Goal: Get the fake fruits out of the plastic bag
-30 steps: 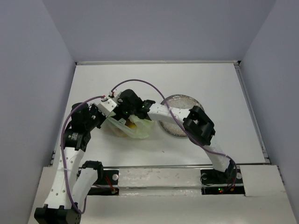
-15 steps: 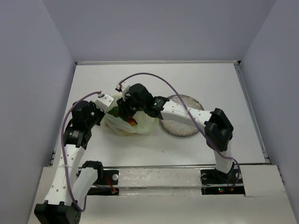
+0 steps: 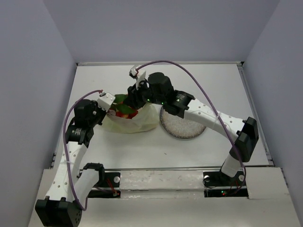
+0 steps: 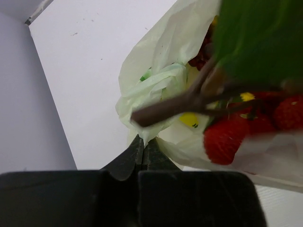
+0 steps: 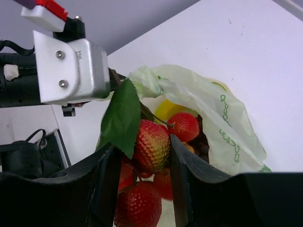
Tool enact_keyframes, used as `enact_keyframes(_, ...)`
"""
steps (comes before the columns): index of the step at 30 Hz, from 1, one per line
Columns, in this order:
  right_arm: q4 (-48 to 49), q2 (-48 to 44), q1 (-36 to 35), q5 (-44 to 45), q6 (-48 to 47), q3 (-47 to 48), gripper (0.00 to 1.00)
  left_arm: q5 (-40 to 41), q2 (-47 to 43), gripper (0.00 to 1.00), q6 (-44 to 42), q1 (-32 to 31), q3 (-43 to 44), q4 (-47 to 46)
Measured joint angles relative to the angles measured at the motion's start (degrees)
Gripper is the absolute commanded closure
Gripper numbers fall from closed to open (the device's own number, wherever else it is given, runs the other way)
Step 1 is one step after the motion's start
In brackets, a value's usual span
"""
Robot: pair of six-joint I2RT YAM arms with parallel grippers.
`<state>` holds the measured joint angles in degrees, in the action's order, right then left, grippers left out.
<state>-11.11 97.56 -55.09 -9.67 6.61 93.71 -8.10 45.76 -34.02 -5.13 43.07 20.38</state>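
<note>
The pale yellow-green plastic bag lies left of the plate, its mouth open upward. My left gripper is shut on the bag's edge and holds it up. My right gripper is shut on a cluster of bumpy red fake fruits with green leaves on a brown stem, partly lifted out of the bag's mouth. The cluster shows red and green in the top view. A yellow piece and dark purple grapes stay inside the bag.
The round speckled grey plate lies just right of the bag, under my right forearm. The white table has walls at the back and both sides.
My right gripper has risen and moved back-right, drawing the red fruit cluster partly out of the bag. The bag's mouth has opened wider. My left gripper keeps hold of the bag edge.
</note>
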Motion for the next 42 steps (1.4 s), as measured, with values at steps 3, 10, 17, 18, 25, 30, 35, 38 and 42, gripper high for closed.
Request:
enact_keyframes(3, 0.4, 0.0, 2.2, -0.5, 1.8, 0.3, 0.99, 0.0, 0.0, 1.0, -0.2, 0.0, 0.1, 0.0)
enact_keyframes(10, 5.8, 0.0, 8.1, -2.6, 7.8, 3.7, 0.99, -0.3, -0.1, 1.0, -0.2, 0.0, 0.1, 0.0)
enact_keyframes(17, 13.9, 0.1, 11.0, -0.3, 15.0, 7.6, 0.99, -1.0, -0.3, 1.0, -0.5, 0.0, 0.1, 0.0)
enact_keyframes(18, 15.4, 0.3, 11.2, 0.3, 16.1, 8.1, 0.99, -1.2, -0.3, 1.0, -0.6, 0.0, 0.1, 0.0)
enact_keyframes(25, 24.4, 7.9, 12.4, 3.7, 22.2, 18.6, 0.99, -1.8, -0.2, 1.0, -1.0, 0.0, 0.6, 0.0)
enact_keyframes(30, 25.1, 8.7, 16.0, 6.5, 22.2, 19.6, 0.99, -2.0, -0.3, 1.0, -1.1, 0.0, 0.9, 0.0)
enact_keyframes(35, 20.2, -1.9, 22.7, 11.9, 16.7, 4.4, 0.99, -2.3, -0.4, 1.0, -0.9, 0.0, 0.9, -0.1)
enact_keyframes(38, 15.0, -8.9, 24.5, 15.8, 13.3, -3.8, 0.99, -3.1, -0.6, 1.0, -0.8, 0.0, 0.9, -0.3)
enact_keyframes(42, 9.6, -18.0, 24.2, 20.0, 11.0, -18.3, 0.99, -4.6, -1.7, 1.0, -2.2, 0.0, 0.9, 0.0)
